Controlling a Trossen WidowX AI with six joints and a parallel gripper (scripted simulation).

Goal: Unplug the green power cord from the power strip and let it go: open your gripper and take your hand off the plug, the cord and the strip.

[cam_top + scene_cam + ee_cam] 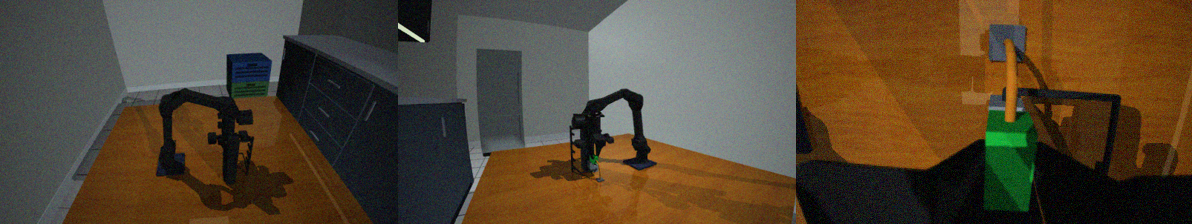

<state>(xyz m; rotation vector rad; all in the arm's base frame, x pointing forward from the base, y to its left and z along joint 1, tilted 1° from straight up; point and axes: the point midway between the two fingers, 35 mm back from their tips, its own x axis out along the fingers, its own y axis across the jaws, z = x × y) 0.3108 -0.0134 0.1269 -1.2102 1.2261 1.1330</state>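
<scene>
The black six-joint arm rises from its dark blue base plate on the glossy orange wooden table top, bends at a high elbow, reaches level toward the right and then drops its forearm and wrist straight down, so the black parallel-jaw gripper points at the table near the middle. Its fingers are clamped on the bright green box-shaped plug, which the wrist view shows filling the gap between the two dark finger bodies. An orange cord leaves the top of the plug and arches away to a small grey-blue square block lying flat on the table; whether that block is the power strip cannot be told. Just beside the plug stands a thin black frame. In the exterior view the plug shows only as a small green patch at the fingertips, just above the table, with a thin line down to a small grey piece; the top view hides it behind the forearm. The top view shows a blue-over-green stacked crate by the far wall, whose printing is too blurred to read, and a dark drawer cabinet on the right.
</scene>
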